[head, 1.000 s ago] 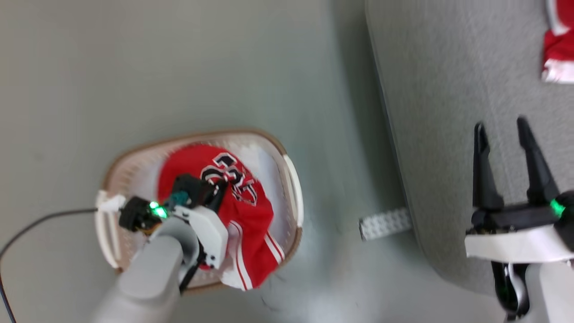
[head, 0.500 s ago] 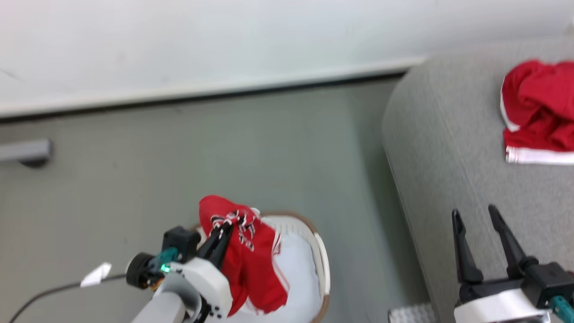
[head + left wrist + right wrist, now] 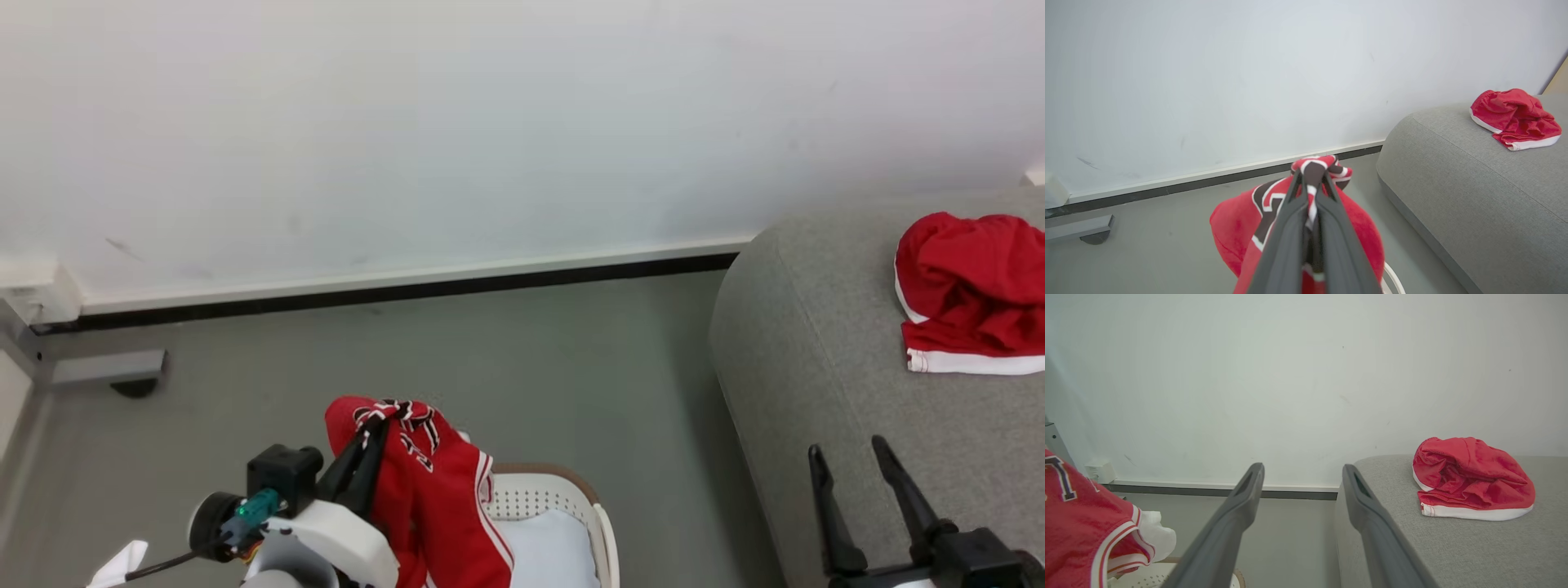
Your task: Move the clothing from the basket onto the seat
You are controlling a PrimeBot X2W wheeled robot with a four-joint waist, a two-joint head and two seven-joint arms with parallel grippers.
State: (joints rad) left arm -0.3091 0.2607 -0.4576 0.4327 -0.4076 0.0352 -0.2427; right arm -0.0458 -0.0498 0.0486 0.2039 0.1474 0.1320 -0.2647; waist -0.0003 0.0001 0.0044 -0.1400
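I'm lifting the jersey [image 3: 433, 498] out of the basket [image 3: 602, 531], left gripper [image 3: 374, 426] clamped on it, right gripper [image 3: 845, 449] gaping; seat [image 3: 816, 367] next.

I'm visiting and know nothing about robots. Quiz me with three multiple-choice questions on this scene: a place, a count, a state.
1. Where do the red shorts lie? A on the floor; B on the grey seat; C hung on the wall.
2. How many red garments are in view? A one; B four; C two.
3. How is the left gripper? A shut on the jersey; B wide open, empty; C resting on the seat.
Answers: 1 B, they lie crumpled on its top. 2 C, shorts plus jersey. 3 A, its fingers pinch bunched cloth.
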